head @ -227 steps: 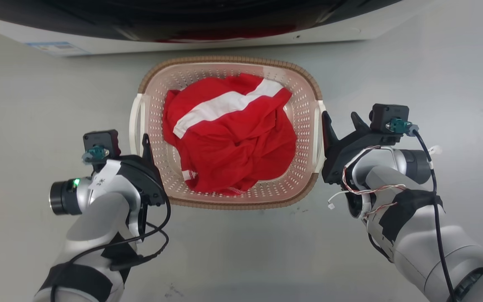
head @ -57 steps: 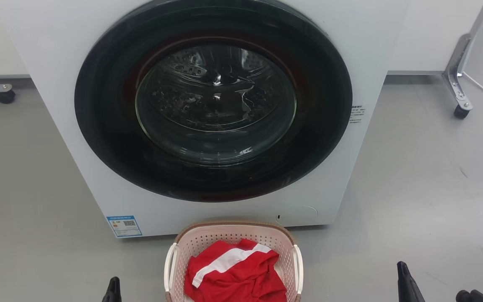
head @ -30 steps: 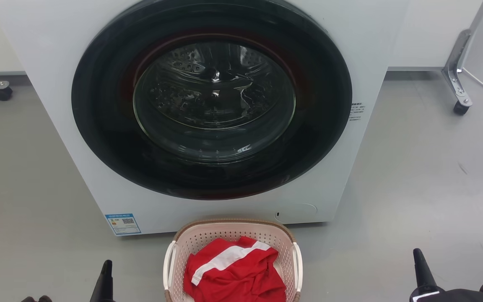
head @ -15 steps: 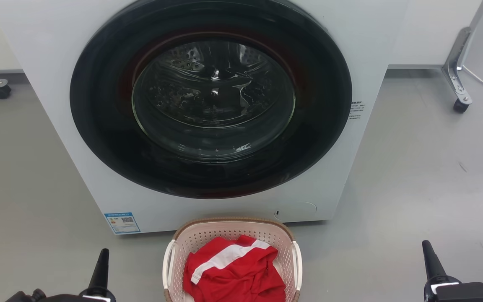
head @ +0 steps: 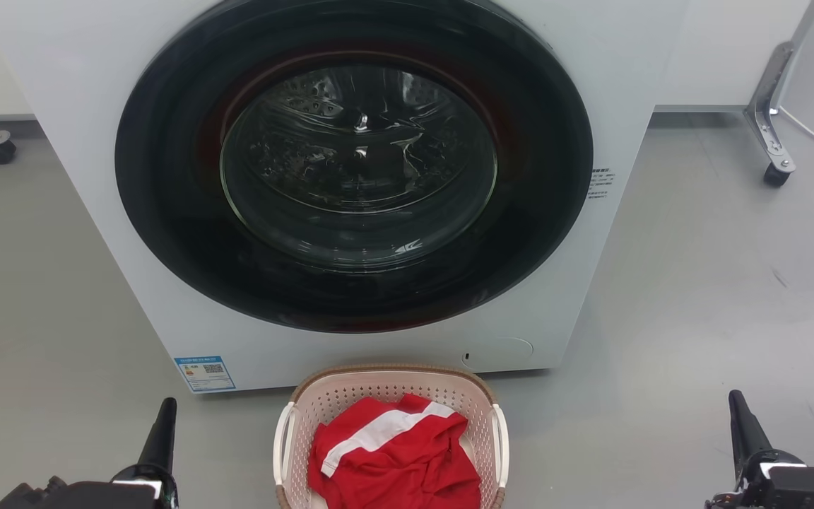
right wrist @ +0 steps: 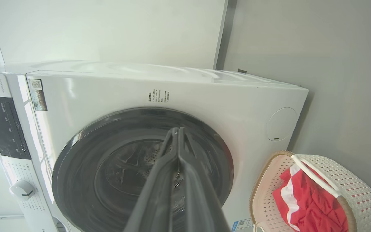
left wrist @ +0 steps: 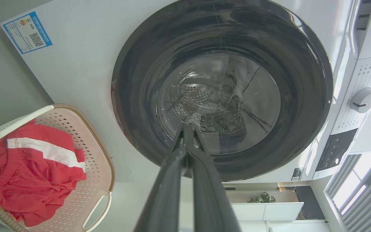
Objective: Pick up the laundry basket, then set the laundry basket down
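The laundry basket (head: 340, 404) sits on the grey floor (head: 697, 283), right in front of the big white washing machine (head: 82, 177). It is just below the machine's round dark door (head: 354, 162). The door is closed, and you can see the shiny drum through the glass. Inside the basket lies a red piece of clothing (head: 396, 463) with a white stripe, all bunched up. The basket has a brown rim and a white handle (head: 280, 442) on each side.

The left gripper (head: 165, 416) is down at the left, well away from the basket. It looks like one dark spike pointing up. From its own camera, the left gripper (left wrist: 187, 132) has its two long fingers pressed together at the tips, with nothing between them. The right gripper (head: 738, 411) is far off on the other side, also pointing up. Its own camera shows the right gripper (right wrist: 176, 133) pinched closed too, and empty. Neither one touches the basket, which stands between them.

A small blue sticker (head: 203, 373) is on the low left corner of the machine. A white knob (left wrist: 364, 100) sits on its top panel. Off to the right, a metal leg ends in a little black wheel (head: 776, 175).
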